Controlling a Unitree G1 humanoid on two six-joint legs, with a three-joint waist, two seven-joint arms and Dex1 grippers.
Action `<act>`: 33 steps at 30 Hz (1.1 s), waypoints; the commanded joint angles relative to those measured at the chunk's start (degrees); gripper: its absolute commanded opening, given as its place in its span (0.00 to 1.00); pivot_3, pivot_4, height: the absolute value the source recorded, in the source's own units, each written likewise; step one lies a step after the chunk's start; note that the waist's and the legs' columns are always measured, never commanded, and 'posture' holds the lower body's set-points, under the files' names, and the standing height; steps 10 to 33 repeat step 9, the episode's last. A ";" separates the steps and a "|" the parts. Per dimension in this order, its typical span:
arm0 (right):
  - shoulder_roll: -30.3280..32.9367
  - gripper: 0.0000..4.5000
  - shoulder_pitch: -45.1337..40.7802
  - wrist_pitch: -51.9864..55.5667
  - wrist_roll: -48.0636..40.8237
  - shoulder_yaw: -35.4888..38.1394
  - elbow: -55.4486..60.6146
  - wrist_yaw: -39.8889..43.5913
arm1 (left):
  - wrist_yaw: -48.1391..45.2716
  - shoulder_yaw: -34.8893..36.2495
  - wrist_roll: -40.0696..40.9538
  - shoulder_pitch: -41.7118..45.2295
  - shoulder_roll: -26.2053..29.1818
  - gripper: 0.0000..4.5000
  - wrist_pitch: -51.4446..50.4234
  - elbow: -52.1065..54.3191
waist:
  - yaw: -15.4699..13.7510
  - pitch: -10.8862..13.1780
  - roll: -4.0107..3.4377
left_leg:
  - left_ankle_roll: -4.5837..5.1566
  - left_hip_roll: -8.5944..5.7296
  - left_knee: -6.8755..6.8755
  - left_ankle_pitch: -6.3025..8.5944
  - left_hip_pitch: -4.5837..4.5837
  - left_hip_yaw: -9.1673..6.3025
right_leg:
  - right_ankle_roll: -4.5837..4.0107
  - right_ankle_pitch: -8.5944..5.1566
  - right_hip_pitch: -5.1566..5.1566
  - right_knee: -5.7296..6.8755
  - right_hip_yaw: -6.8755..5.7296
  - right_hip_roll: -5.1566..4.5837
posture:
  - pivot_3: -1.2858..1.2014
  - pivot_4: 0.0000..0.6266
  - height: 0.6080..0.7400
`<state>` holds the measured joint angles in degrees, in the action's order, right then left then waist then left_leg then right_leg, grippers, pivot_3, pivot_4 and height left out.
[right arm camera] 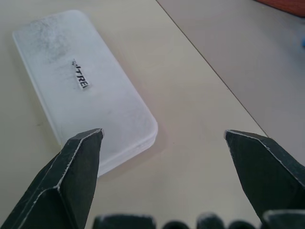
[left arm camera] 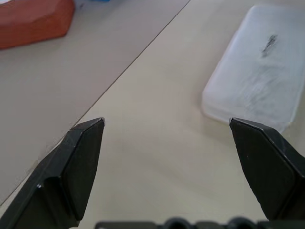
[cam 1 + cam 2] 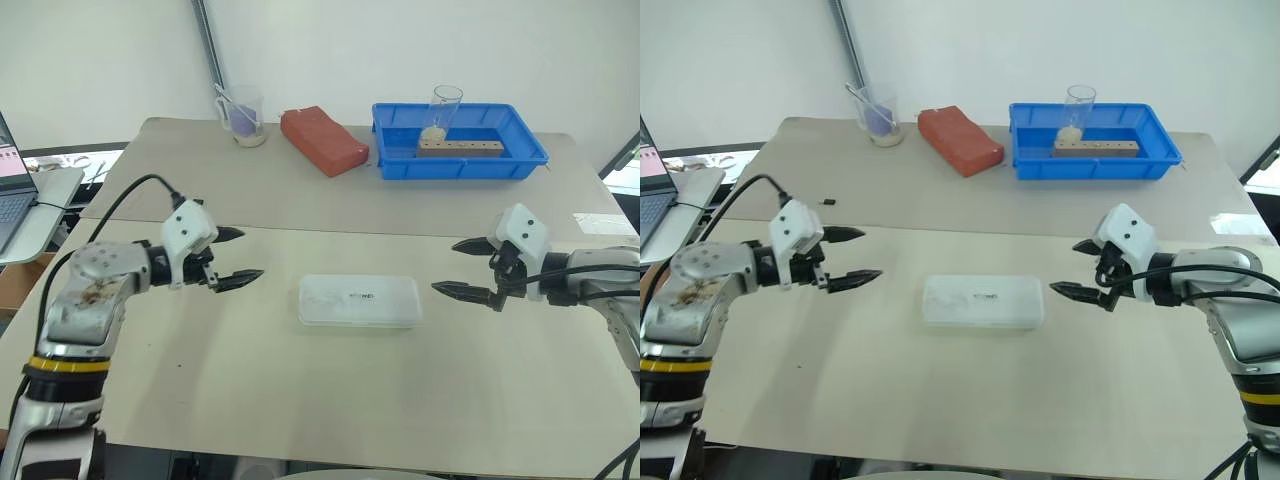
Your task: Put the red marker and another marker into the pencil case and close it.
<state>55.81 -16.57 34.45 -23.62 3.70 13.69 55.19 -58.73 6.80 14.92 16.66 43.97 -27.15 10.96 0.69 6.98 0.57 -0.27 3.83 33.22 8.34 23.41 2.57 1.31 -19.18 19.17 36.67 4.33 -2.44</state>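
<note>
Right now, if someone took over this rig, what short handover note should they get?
Left gripper: open, holding nothing, hovering over the table to the left of the pencil case.
Right gripper: open, holding nothing, to the right of the case.
Pencil case: lies flat in the middle of the table, lid down, apart from both grippers.
Markers: none lies loose on the table; the case's frosted lid hides whatever is inside.
Done: the case looks closed.
Left: confirm both markers are inside; otherwise probably nothing.

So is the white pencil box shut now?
Shut. The pencil case lies flat on the table with its lid down all round, and both grippers are off it.
</note>
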 commanded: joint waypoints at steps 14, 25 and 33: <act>-4.17 1.00 0.52 -2.31 1.93 2.62 -3.14 -4.52 | 6.41 2.14 2.40 1.49 0.87 0.99 -3.31 4.40 | -0.19 0.01 0.02 | 0.00 0.01 -0.09 0.00 -0.04 0.15 | -0.03 0.00 0.02 -0.01 0.01 -0.04 | 0.52 0.24 1.00; -4.17 1.00 0.52 -2.31 1.93 2.62 -3.14 -4.52 | 6.41 2.14 2.40 1.49 0.87 0.99 -3.31 4.40 | -0.19 0.01 0.02 | 0.00 0.01 -0.09 0.00 -0.04 0.15 | -0.03 0.00 0.02 -0.01 0.01 -0.04 | 0.52 0.24 1.00; -4.17 1.00 0.52 -2.31 1.93 2.62 -3.14 -4.52 | 6.41 2.14 2.40 1.49 0.87 0.99 -3.31 4.40 | -0.19 0.01 0.02 | 0.00 0.01 -0.09 0.00 -0.04 0.15 | -0.03 0.00 0.02 -0.01 0.01 -0.04 | 0.52 0.24 1.00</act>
